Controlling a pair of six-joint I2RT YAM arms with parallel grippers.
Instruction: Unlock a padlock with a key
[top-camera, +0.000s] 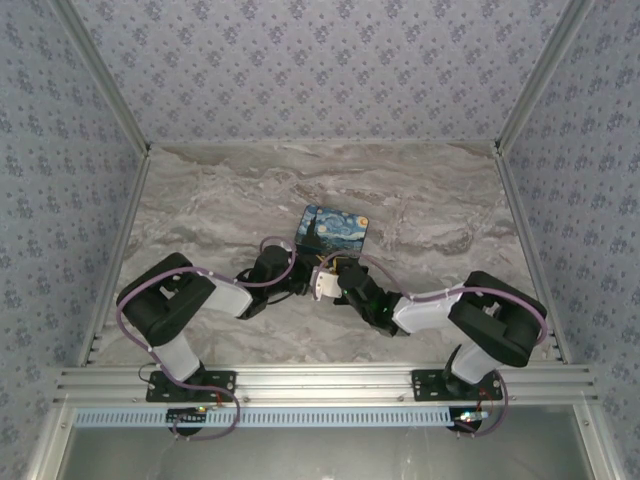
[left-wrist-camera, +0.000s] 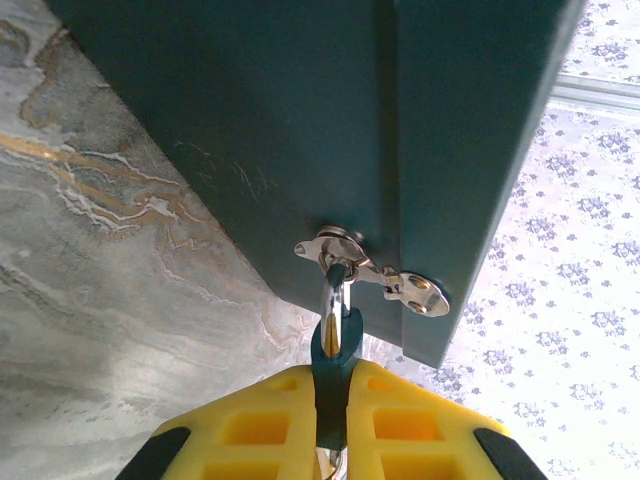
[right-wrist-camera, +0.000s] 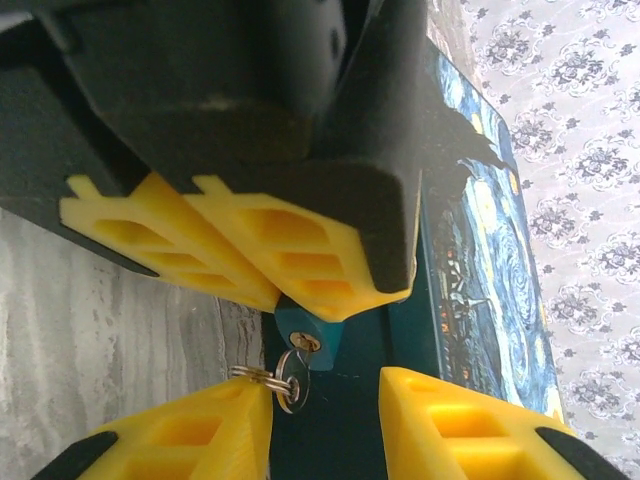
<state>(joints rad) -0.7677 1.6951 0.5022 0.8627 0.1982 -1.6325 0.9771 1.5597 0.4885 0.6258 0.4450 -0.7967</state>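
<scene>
The small teal padlock (left-wrist-camera: 334, 352) hangs by its silvery shackle (left-wrist-camera: 337, 298) from the metal hasp (left-wrist-camera: 372, 268) on the dark teal side of the starry-night box (top-camera: 333, 229). My left gripper (left-wrist-camera: 335, 385) is shut on the padlock's body. In the right wrist view the padlock's underside (right-wrist-camera: 303, 327) pokes out below the left gripper's yellow fingers (right-wrist-camera: 300, 255). The key (right-wrist-camera: 294, 378) sits in the keyhole, its split ring (right-wrist-camera: 253, 375) resting against one finger. My right gripper (right-wrist-camera: 325, 405) is closing around the key, with its jaws still partly apart.
The box stands mid-table on the marble-patterned top (top-camera: 420, 200). Both arms meet just in front of it, wrists nearly touching (top-camera: 322, 280). Patterned walls enclose the table on three sides, and an aluminium rail (top-camera: 320, 380) runs along the near edge.
</scene>
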